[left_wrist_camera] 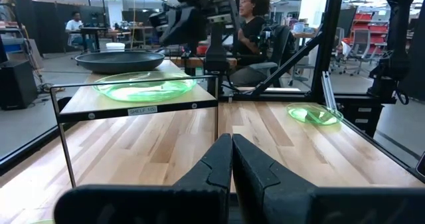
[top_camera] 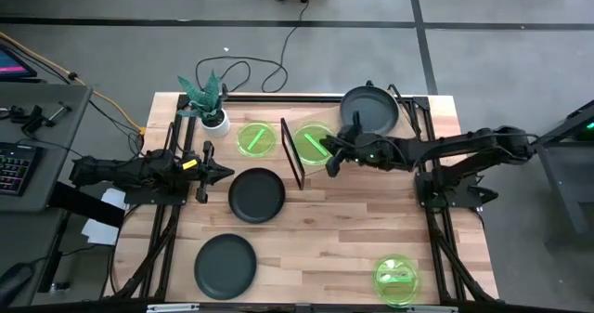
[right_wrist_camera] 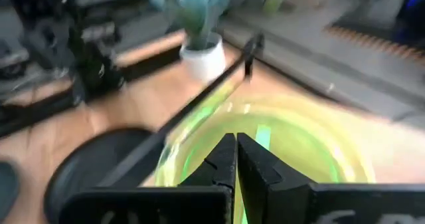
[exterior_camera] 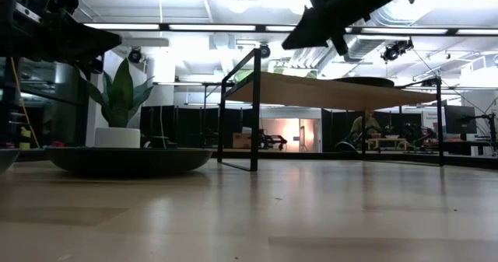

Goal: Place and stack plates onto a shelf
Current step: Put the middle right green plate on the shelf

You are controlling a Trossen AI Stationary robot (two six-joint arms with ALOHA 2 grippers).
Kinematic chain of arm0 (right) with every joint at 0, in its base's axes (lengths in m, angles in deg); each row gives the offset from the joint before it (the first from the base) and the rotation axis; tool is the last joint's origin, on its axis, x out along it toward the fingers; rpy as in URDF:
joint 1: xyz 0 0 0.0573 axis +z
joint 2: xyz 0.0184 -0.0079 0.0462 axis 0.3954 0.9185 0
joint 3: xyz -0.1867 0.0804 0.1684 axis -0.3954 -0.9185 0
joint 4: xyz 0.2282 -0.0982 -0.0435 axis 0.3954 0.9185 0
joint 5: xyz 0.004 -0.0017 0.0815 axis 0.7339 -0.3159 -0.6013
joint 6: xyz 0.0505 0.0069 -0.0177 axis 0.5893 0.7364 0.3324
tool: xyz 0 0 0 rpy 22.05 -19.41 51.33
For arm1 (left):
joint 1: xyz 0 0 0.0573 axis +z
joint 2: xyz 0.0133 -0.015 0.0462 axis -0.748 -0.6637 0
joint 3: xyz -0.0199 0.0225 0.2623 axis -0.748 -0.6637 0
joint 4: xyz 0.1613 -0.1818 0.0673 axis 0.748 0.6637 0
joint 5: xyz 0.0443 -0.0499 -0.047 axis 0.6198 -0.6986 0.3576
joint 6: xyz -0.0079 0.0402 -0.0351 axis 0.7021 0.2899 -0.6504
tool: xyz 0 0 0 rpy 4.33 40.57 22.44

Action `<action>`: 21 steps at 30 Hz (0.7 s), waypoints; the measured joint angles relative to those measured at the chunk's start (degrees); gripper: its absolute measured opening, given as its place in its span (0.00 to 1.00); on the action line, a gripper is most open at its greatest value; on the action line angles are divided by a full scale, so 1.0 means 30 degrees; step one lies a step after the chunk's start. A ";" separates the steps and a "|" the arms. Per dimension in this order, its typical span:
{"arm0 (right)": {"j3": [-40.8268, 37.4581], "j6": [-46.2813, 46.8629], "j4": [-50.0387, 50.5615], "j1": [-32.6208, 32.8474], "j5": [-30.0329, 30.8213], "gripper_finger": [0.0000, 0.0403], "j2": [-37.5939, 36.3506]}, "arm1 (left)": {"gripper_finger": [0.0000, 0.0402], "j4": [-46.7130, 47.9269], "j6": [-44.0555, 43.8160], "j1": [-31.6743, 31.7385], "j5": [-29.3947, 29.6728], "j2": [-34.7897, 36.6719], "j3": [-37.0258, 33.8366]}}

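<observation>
The shelf (top_camera: 345,132) stands at the table's far middle, a light board (exterior_camera: 327,91) on a black frame. One green plate (top_camera: 312,144) and one dark plate (top_camera: 369,109) lie on it. My right gripper (top_camera: 325,151) hovers shut just above that green plate (right_wrist_camera: 299,144), clear of the board in the low view. My left gripper (top_camera: 227,172) waits shut beside a dark plate (top_camera: 256,194) that lies flat on the table. A second green plate (top_camera: 256,139) lies left of the shelf. Another dark plate (top_camera: 225,265) and green plate (top_camera: 397,278) lie near the near edge.
A white pot with a green plant (top_camera: 210,104) stands at the far left corner, close to the left green plate. Bare wood lies in the table's middle and right of it (top_camera: 353,229). People sit in the room beyond (left_wrist_camera: 255,24).
</observation>
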 joint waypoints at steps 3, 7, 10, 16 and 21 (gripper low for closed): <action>0.0885 0.0500 0.2401 -0.0477 -0.1548 0.00 0.0322 | 0.01 0.0000 0.0000 0.0006 0.0007 0.0006 -0.0007; 0.1946 0.0252 0.3834 -0.0676 -0.1816 0.00 0.1145 | 0.01 0.0002 0.0000 0.0007 0.0001 0.0002 -0.0007; 0.2714 -0.0182 0.4715 -0.0676 -0.1823 0.00 0.1710 | 0.01 0.0000 0.0000 0.0000 0.0007 0.0000 -0.0001; 0.3691 -0.0616 0.6139 -0.0668 -0.2000 0.00 0.3013 | 0.01 0.0000 0.0000 0.0006 0.0007 0.0001 0.0000; 0.4235 -0.1111 0.6233 -0.0683 -0.2074 0.00 0.3907 | 0.01 0.0000 0.0000 0.0001 0.0002 0.0000 -0.0003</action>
